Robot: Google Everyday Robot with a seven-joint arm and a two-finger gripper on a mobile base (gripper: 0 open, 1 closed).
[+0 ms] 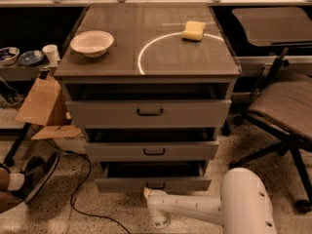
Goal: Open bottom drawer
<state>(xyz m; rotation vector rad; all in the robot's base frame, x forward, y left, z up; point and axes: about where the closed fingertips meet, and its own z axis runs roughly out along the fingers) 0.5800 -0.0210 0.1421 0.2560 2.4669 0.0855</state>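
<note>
**Gripper held low at the front of the bottom drawer**

The bottom drawer [122, 184] is seen as the lowest of three grey fronts in the cabinet [234, 89]. It is drawn slightly forward, and a dark gap is left above its panel. Its small black handle [156, 185] is set at the middle of the front.

The gripper [146, 193] is found just below and slightly left of that handle, close to the floor [58, 213], at the end of a white arm [195, 207] reaching in from the lower right. Contact with the handle cannot be confirmed, and the state of the jaws cannot be told.

The middle drawer [122, 151] and the top drawer [107, 113] are also shown slightly pulled out. On the cabinet's surface [112, 65], a white bowl [91, 43] is placed at the left, and a yellow sponge [193, 30] is laid on a white ring [140, 57] marked there. An office chair [285, 106] is seen to the right, and cardboard [41, 101] and a shoe [36, 177] to the left.
</note>
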